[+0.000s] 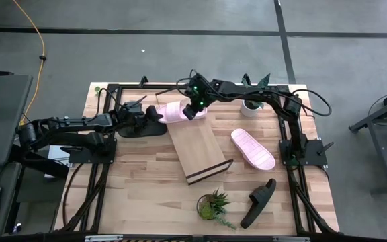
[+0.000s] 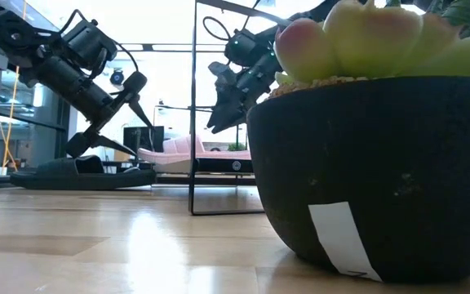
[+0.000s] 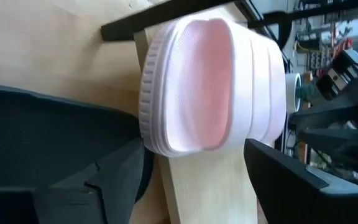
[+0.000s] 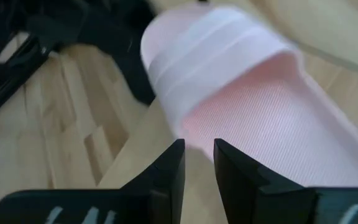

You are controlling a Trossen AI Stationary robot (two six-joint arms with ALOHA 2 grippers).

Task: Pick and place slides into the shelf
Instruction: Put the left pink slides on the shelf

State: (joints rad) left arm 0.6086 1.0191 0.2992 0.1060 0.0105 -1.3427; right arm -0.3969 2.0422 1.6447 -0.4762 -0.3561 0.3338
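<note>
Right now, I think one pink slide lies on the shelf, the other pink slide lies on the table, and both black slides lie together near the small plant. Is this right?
Not quite. Only one black slide lies near the small plant. The other black slide lies on the table beside the shelf, under the left gripper, as the high view shows. The pink slide on the shelf and the pink slide on the table are as you say.

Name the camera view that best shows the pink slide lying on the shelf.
The left wrist view: the pink slide fills it, footbed and strap clear, lying on the shelf. The right wrist view shows it close but partly cropped, the high view shows it small and partly under the right gripper, the low view only a distant sliver.
</note>
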